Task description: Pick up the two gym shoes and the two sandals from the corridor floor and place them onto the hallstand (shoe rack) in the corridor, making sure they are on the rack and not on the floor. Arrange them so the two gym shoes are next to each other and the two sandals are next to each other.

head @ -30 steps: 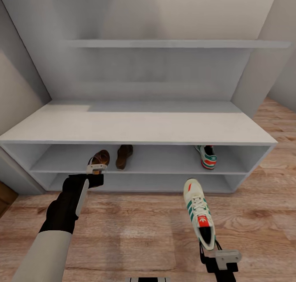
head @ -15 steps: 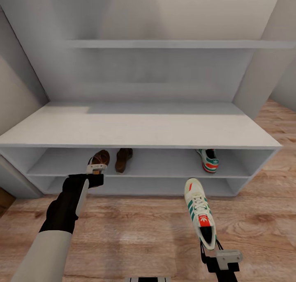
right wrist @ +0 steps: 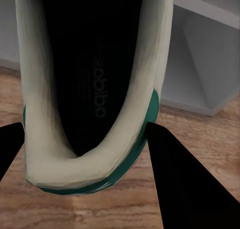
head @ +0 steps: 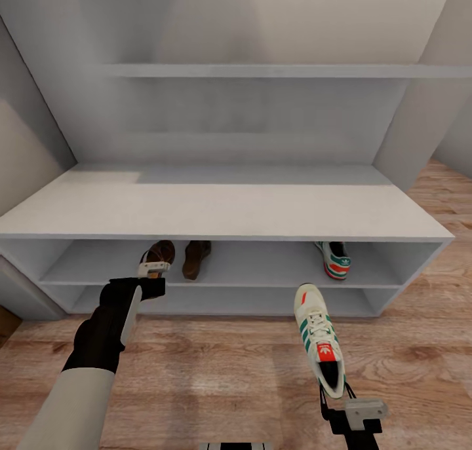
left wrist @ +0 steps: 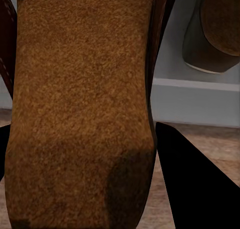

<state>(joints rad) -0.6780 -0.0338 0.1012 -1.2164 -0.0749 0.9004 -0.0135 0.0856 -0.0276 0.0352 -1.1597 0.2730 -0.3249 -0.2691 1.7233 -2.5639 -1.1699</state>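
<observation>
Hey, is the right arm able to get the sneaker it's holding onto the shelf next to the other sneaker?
Probably yes. The right gripper holds the gym shoe by its heel, toe toward the hallstand. The shelf space left of the other gym shoe looks bare, with nothing between.

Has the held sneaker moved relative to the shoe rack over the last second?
Yes. The sneaker in the right gripper is closer to the rack: its toe now overlaps the bottom edge.

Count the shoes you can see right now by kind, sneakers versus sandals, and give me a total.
Gym shoes: 2, one held by the right gripper at, one on the hallstand shelf.
Sandals: 2, one in the left gripper at, one beside it.
Total: 4
</observation>
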